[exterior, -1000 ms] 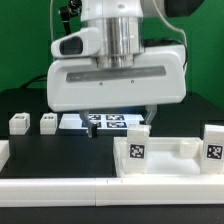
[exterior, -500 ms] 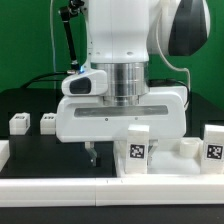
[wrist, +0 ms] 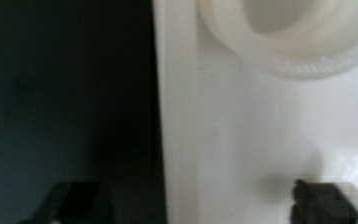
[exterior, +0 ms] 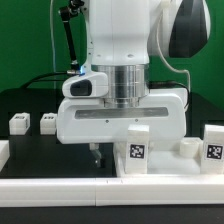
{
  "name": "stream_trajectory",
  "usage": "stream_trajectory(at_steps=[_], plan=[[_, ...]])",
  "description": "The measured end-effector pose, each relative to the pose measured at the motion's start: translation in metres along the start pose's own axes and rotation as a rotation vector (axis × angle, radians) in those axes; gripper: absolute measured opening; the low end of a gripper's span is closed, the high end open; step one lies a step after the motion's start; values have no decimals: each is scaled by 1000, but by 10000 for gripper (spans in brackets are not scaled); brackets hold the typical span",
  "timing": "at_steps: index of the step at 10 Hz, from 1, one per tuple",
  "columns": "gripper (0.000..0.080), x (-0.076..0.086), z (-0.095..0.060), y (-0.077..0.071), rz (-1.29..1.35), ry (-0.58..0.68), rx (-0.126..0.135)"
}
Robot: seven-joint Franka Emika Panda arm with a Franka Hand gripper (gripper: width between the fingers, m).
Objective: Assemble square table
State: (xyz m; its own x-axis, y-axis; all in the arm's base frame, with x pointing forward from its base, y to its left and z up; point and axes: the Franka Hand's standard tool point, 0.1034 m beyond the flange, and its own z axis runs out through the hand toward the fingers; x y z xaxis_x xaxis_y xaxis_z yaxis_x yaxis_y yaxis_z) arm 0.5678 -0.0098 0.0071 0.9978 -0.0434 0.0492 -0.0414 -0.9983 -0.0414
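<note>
**Square table assembly, about halfway, read across the exterior view from its left to its right.**

Two short white legs [exterior: 18,123] [exterior: 47,122] lie loose side by side on the black table [exterior: 25,142], well apart from the rest of the work. Along the front edge runs the long white bar fence [exterior: 60,185].

At centre, the gripper [wrist: 197,198] hangs low at the near left corner of the square table top [exterior: 165,160]. One finger [exterior: 95,155] shows below the hand. The other is hidden behind a tagged leg standing on the top.

The wrist view shows the jaws standing apart and straddling the top's edge, one fingertip over the dark table and the other over the white surface [wrist: 247,130]. A gap shows between the outer fingertip and the edge, so no firm hold is evident. A round raised socket [wrist: 282,62] sits on the white surface just beyond the fingers.

On the exterior view's right, the top lies flat behind the fence with a second tagged leg standing on it.

Progress, as a judgement: about half is done. Two legs appear fitted in sockets, all four legs are in view, and the present step looks like grasping or repositioning the top. Two leg insertions appear to remain.
</note>
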Motion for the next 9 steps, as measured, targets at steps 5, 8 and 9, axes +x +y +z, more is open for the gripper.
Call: stream_trajectory(at_steps=[5,8,9], plan=[[48,0,0,5,3,-1,-5],[48,0,0,5,3,-1,-5],[48,0,0,5,3,-1,-5]])
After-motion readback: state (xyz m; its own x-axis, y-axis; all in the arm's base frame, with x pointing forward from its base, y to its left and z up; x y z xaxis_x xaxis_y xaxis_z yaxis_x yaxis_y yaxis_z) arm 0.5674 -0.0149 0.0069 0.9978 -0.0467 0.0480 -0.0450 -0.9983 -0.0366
